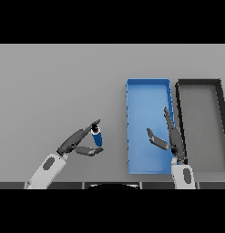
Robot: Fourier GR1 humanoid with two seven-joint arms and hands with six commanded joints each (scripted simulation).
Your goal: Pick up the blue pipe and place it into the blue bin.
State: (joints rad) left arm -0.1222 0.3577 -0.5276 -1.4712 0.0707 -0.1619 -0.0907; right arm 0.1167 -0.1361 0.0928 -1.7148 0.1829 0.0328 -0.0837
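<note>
Low in the frame left of centre, the left robot hand (79, 142) is open around the blue pipe (97, 135), fingers and thumb on either side, just above the grey worktop (54, 86). The right robot hand (171, 139), fingers straight and apart, hovers over the blue bin (148, 91) lower right; a black bin (200, 83) sits beside it

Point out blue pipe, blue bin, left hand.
blue pipe (97, 135), head view, on its blue body.
blue bin (148, 82), head view, on its far rim.
left hand (76, 140), head view, on the palm.
</note>
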